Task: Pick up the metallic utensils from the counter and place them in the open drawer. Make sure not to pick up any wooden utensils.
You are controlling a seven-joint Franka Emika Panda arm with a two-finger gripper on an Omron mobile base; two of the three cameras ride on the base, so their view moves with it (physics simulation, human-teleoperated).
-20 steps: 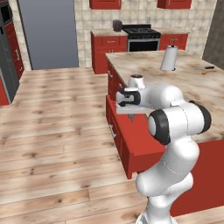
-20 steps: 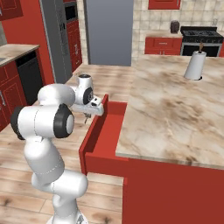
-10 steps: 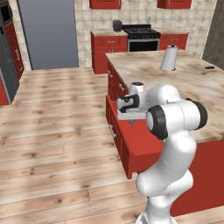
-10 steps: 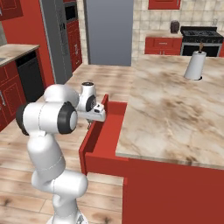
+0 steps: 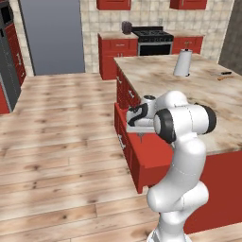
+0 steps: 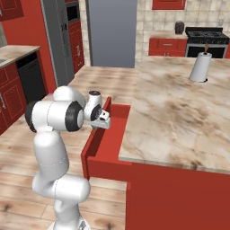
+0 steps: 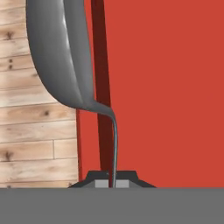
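Tool clamped on metal spoon, bowl above open drawer's front edge, floor beside.

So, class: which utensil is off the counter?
The grey metal spoon, pinched by its handle in the gripper; the other utensils lie on the counter.

Can't make out any text, labels, brand names or numbers on anything here, all the surfaces look plain and unmarked.
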